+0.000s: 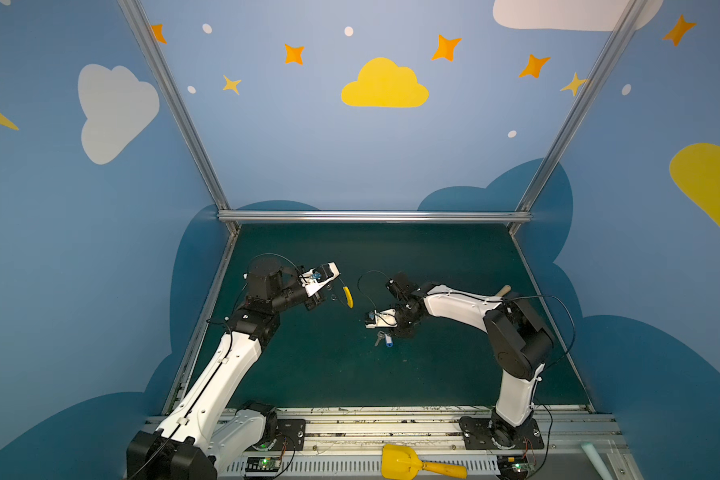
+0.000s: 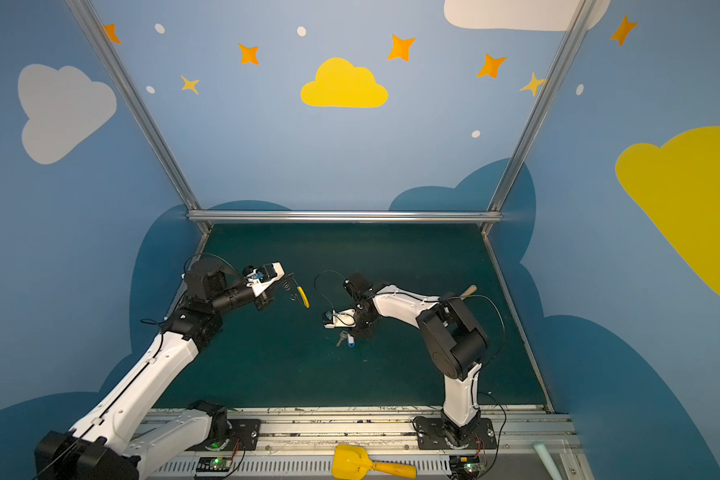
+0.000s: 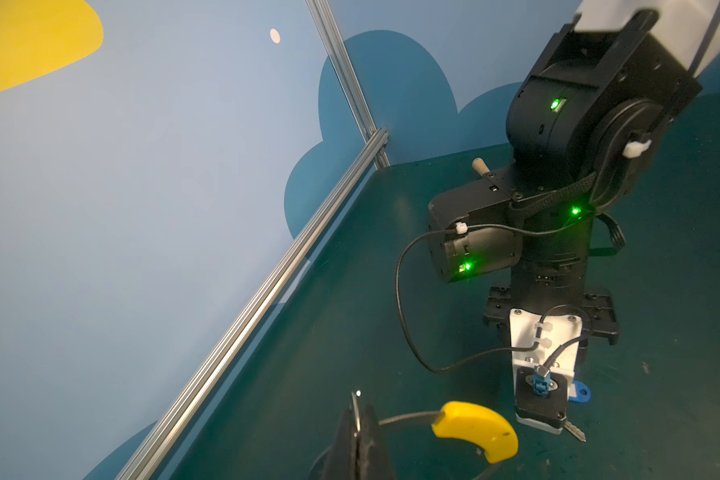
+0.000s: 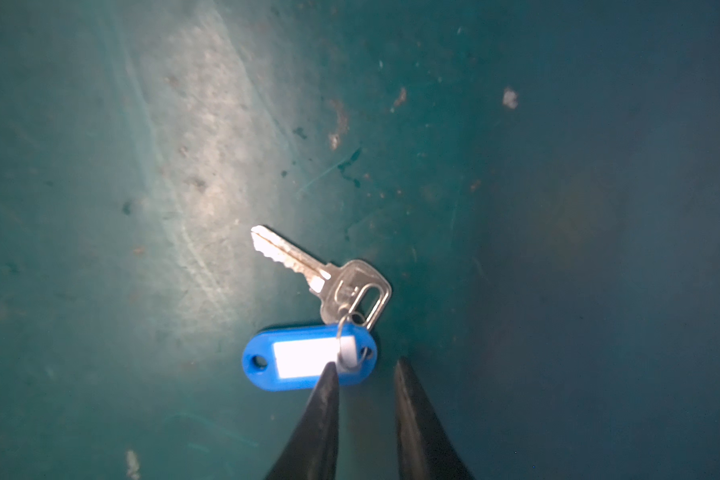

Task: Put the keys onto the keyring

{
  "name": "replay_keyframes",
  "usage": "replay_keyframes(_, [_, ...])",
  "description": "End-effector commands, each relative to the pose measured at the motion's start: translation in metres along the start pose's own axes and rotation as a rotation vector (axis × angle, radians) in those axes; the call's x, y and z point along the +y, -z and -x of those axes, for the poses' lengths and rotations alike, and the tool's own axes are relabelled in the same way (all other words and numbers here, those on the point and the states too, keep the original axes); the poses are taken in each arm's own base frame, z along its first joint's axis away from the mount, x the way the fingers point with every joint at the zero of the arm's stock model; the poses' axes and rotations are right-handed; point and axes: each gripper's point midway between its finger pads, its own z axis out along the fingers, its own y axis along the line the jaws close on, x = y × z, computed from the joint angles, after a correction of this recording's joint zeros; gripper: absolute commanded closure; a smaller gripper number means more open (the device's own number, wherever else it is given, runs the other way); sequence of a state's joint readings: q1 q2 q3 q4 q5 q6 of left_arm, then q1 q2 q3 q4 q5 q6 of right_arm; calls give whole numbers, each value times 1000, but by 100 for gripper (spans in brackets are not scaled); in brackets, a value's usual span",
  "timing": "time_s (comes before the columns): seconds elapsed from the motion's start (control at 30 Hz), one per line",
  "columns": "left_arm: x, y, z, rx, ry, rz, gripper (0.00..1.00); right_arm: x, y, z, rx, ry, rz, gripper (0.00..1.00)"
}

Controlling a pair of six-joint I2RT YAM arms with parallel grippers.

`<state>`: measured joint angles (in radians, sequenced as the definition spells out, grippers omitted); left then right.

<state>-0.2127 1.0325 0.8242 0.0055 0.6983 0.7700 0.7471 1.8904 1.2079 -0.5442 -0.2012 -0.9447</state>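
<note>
- Writing first: the keys carry a blue tag with a plain white label slip. There's a stamp on the key's head, but it's too blurry to read.
- Closest thing to a container is the yellow scoop. It's lying on the front rail, well apart from anything you're working with.
- The keys lie flat on the green desk, roughly mid-desk. In both top views they sit right under your right arm's wrist.
- Your right claw is apart and points down at the ring end of the tag. One finger overlaps the tag beside the label, and the other stands just off the tag's rounded end. The little split ring sits between them. Can't tell if either tip actually touches anything.
- Your left claw is squeezed together on the keyring, pinching the grey hoop. The yellow sleeve sticks out past the tips, and the hoop looks to be off the desk.
- Keyring and keys are apart. In both top views the keyring is left of the keys and a bit farther back.
</note>
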Motion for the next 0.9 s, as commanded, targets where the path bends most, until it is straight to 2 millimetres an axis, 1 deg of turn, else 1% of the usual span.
replay_keyframes(0.0, [-2,4,0,-6,-4,-5,96,-5,-6,1,26,14,-11,75])
replay_keyframes(0.1, [-2,5,0,-6,-5,-3,96,-7,-8,0,37,11,-15,75])
replay_keyframes(0.23, [-2,7,-1,-4,-3,-2,96,-7,-7,4,29,13,-8,77])
replay_keyframes(0.4, [-3,8,-4,1,-1,-5,96,-3,-8,6,29,27,19,82])
replay_keyframes(0.53, [-2,9,-4,2,-1,-1,96,2,-7,5,33,31,40,85])
replay_keyframes(0.87, [-2,9,-3,-3,0,-3,96,10,-1,9,11,28,68,85])
